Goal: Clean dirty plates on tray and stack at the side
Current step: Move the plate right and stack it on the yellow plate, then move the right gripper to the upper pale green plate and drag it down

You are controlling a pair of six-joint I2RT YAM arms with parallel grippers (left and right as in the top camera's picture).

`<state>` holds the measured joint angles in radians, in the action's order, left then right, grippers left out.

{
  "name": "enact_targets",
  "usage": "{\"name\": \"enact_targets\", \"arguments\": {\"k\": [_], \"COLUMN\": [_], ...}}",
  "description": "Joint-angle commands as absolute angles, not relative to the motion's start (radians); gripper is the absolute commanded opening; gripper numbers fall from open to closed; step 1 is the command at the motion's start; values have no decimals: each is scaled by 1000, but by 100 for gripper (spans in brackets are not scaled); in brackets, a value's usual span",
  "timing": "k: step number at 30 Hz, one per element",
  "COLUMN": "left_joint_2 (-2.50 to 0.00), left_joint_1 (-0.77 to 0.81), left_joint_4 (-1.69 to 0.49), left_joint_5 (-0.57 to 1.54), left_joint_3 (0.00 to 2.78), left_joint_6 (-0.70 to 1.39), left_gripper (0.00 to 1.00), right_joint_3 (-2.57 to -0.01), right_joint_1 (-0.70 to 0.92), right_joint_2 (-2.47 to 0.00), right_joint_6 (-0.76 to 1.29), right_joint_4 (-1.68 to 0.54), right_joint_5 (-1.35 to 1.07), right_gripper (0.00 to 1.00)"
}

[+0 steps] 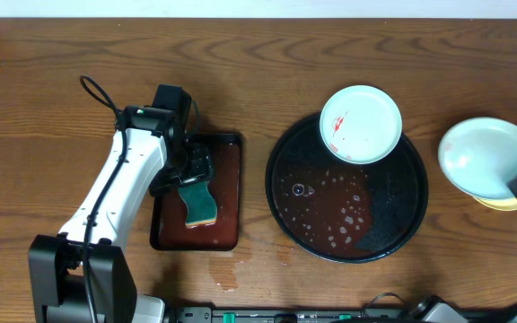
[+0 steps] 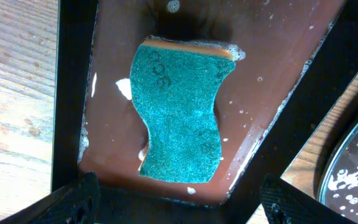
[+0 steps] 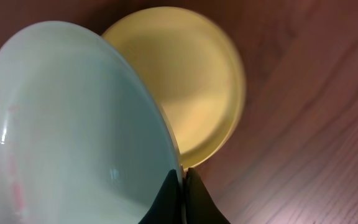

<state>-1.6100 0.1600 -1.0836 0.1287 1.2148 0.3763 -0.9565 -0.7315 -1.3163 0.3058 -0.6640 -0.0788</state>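
Right tool (image 3: 182, 186) pinches the rim of a tilted pale mint plate (image 3: 67, 124), held above the yellow plate (image 3: 191, 87) lying on the counter (image 3: 303, 124) just beyond its tips. That thin edge grip could slip and drop the plate askew. Left tool (image 2: 179, 202) gapes wide over the sponge (image 2: 179, 112), whose faint stamped marks are unreadable. A smeared plate (image 1: 360, 124) waits on the black tray (image 1: 402, 224), leftward of the right tool.

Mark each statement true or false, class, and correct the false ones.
1. The sponge lies in the red-brown tray. True.
2. The left gripper grips the sponge. False: it is open above it.
3. A red-smeared plate sits on the black tray. True.
4. The yellow plate sits on the black tray. False: it is on the table, beneath the mint plate.
5. The right gripper pinches the mint plate's rim. True.
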Motion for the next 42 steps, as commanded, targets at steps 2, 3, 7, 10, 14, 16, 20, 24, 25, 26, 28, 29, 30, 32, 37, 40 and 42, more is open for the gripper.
{"name": "enact_targets", "arguments": {"k": [2,3,7,10,14,16,20,24,25,26,28,29,30,32,37,40,42], "left_joint_2": [-1599,-1599,-1599,-1599,-1599,-1599,-1599,-1599,-1599,-1599,-1599,-1599,-1599,-1599,-1599,-1599,-1599], "left_joint_1": [157,157,157,157,157,157,157,157,157,157,157,157,157,157,157,157,157], "left_joint_4": [-1086,-1086,-1086,-1086,-1086,-1086,-1086,-1086,-1086,-1086,-1086,-1086,-1086,-1086,-1086,-1086,-1086], "left_joint_5": [131,131,131,131,131,131,131,131,131,131,131,131,131,131,131,131,131], "left_joint_3": [1226,1226,1226,1226,1226,1226,1226,1226,1226,1226,1226,1226,1226,1226,1226,1226,1226], "left_joint_6": [370,370,370,370,370,370,370,370,370,370,370,370,370,370,370,370,370], "left_gripper": [84,84,84,84,83,84,83,84,84,83,84,84,83,84,83,83,83], "right_joint_3": [-978,-978,-978,-983,-1015,-1032,-1036,-1035,-1031,-1026,-1019,-1018,-1018,-1018,-1018,-1018,-1018], "right_joint_1": [-831,-845,-865,-860,-810,-758,-584,-356,-300,-245,-142,-105,-74,-31,-12,-20,-21], "right_joint_2": [-1422,-1450,-1525,-1525,-1475,-1435,-1342,-1320,-1325,-1335,-1369,-1390,-1415,-1473,-1629,-1697,-1721], "right_joint_6": [369,384,388,348,250,218,151,94,83,66,26,19,14,-15,1,72,102], "right_joint_4": [-620,-612,-580,-560,-524,-530,-568,-654,-667,-675,-677,-672,-661,-623,-500,-440,-401], "right_joint_5": [-128,-128,-128,-198,-453,-554,-601,-486,-439,-383,-245,-179,-116,-28,-3,13,-14], "right_gripper": [1,1,2,41,42,44,44,47,49,50,54,56,63,67,55,50,47]}}
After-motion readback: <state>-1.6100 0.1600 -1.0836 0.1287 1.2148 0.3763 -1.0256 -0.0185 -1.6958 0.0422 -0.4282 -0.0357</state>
